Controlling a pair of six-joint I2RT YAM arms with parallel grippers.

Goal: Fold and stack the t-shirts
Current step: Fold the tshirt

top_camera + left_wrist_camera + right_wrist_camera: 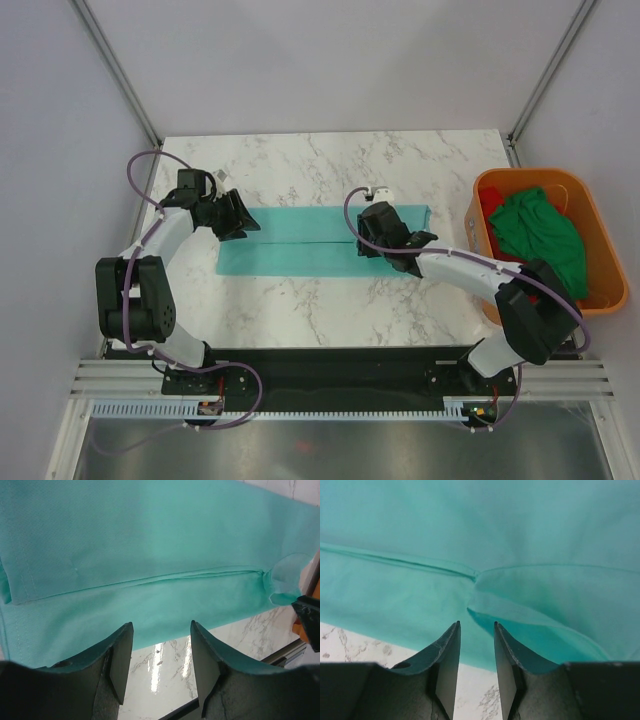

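Teal t-shirt [300,250] lies as a long folded strip. Left gripper [245,222] at its left end, jaws apart, empty. Right gripper [362,245] over its right half, jaws narrowly apart, empty. Bare table [330,310] along its near edge.

- The top cam is parked high above and behind the arm bases, looking almost straight down. It's far enough back to get the whole white marbled tabletop [300,310], the orange plastic tub [530,174] on the right, plus the left hand [245,218] and right hand [365,240].
- The left wrist cam sits just behind its own fingers [117,665], super close. It looks across the flat light teal cloth t-shirt [150,540], with a sliver of tabletop below.
- The right wrist cam is the same deal but closer still, so cloth fills nearly everything.
- Overlap: all three see that shirt, and both wrist views catch its long fold line.
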